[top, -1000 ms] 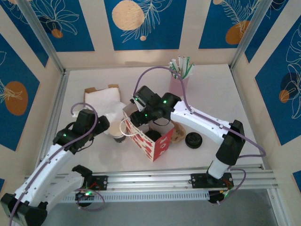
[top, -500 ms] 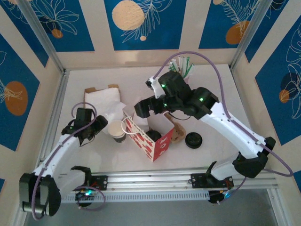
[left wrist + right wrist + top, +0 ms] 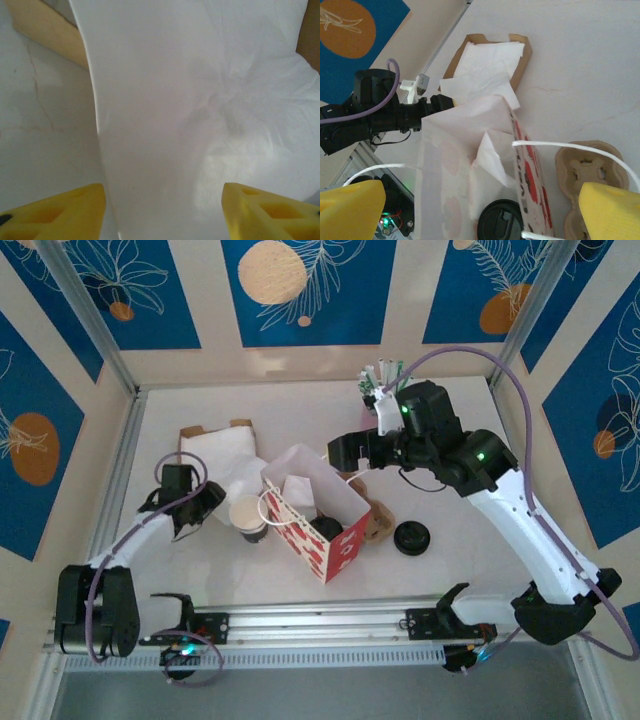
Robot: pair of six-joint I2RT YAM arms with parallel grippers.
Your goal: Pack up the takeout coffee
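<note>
Where it stands beside the paper bag [image 3: 325, 540], the takeout coffee [image 3: 248, 515] is black, open-topped, rolled rim, cream inside; left gripper [image 3: 162, 200] parted, right gripper [image 3: 480, 207] spread wide.

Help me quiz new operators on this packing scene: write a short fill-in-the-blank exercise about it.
1. In the top view, the paper cup stands on the table just ___ of the red-and-white bag.
2. The round lid lying on the table at the bag's other side is coloured ___.
3. The right gripper has its jaws ___.
Missing words: left; black; open.
</note>
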